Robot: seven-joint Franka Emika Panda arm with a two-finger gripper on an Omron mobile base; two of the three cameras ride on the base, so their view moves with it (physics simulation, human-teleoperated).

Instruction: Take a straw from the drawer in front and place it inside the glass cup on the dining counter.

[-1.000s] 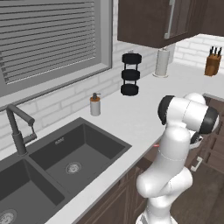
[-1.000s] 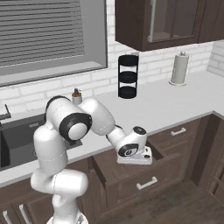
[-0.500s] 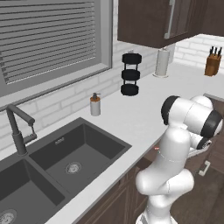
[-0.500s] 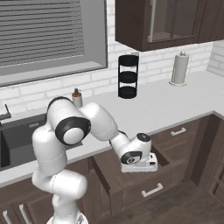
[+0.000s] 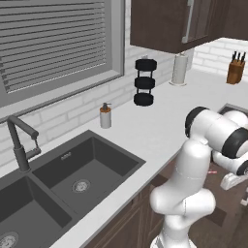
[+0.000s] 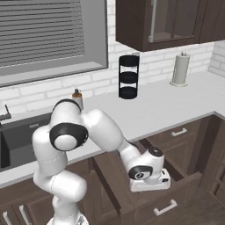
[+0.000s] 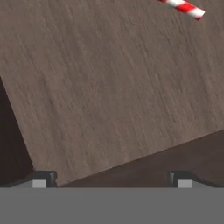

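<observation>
Jaws spread wide and holding nothing, the gripper (image 7: 111, 179) is hanging over the brown floor of the open drawer (image 7: 109, 87), its two dark tips standing far apart at the bottom of the hand view. The red-and-white straw (image 7: 183, 7) is lying at the upper right of that frame, well clear of the tips. In the right base view the hand (image 6: 149, 173) is sitting lower in the frame than a second ago, having moved outward with the front of the opening drawer (image 6: 176, 197) at lower right. The outward motion suggests the drawer is still being pulled open; the gripper likely needs to shift toward the straw before closing.
</observation>
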